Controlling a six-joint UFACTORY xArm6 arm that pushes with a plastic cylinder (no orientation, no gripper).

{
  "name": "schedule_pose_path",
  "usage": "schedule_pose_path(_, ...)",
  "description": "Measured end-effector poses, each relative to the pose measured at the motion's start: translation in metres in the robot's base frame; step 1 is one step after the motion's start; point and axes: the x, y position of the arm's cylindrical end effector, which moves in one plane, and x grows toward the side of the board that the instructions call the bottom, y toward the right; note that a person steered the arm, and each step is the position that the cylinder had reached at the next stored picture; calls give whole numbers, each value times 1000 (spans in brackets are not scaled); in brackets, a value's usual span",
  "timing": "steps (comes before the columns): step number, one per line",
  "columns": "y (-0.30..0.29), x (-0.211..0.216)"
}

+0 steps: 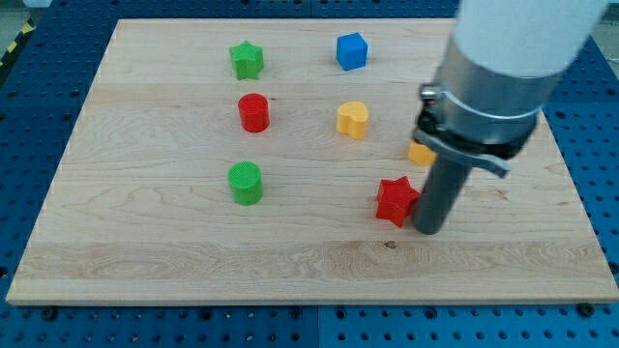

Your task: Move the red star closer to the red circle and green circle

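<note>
The red star lies on the wooden board at the view's lower right of centre. My tip rests on the board right beside the star, at its right side, touching or nearly touching it. The red circle stands at the view's left of centre. The green circle stands below it. Both circles are well to the left of the star.
A green star sits at the top left, a blue cube at the top centre, a yellow heart in the middle. A yellow block is partly hidden behind the arm. The wooden board lies on a blue perforated table.
</note>
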Motion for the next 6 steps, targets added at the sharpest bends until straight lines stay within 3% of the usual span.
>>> schedule_pose_path(4, -51, -45)
schedule_pose_path(6, -32, -74)
